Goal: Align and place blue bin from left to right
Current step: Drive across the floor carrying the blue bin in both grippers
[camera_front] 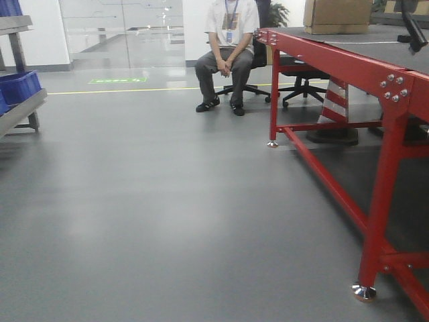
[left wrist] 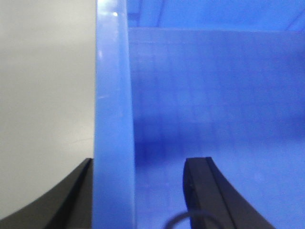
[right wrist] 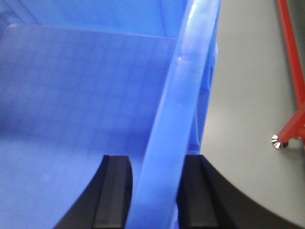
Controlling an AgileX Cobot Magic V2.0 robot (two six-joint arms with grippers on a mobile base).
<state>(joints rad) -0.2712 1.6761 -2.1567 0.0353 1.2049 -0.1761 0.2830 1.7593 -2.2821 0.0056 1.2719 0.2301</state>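
Observation:
The blue bin (left wrist: 113,95) fills both wrist views, showing its bright-blue rim and faintly gridded inner floor. My left gripper (left wrist: 138,162) is open and straddles the rim: the outer finger (left wrist: 71,195) lies against the rim's outside, while the inner finger (left wrist: 205,191) stands well apart inside the bin. In the right wrist view the blue bin's opposite rim (right wrist: 176,95) runs between the fingers of my right gripper (right wrist: 157,160), which is shut on it, one finger inside and one outside. Neither the held bin nor the grippers show in the front view.
A red-framed table (camera_front: 335,60) with a cardboard box (camera_front: 337,15) stands on the right; its foot (right wrist: 280,141) is close beside the bin. A grey shelf (camera_front: 20,111) holding other blue bins (camera_front: 19,86) stands at left. A person (camera_front: 228,54) sits ahead on an office chair.

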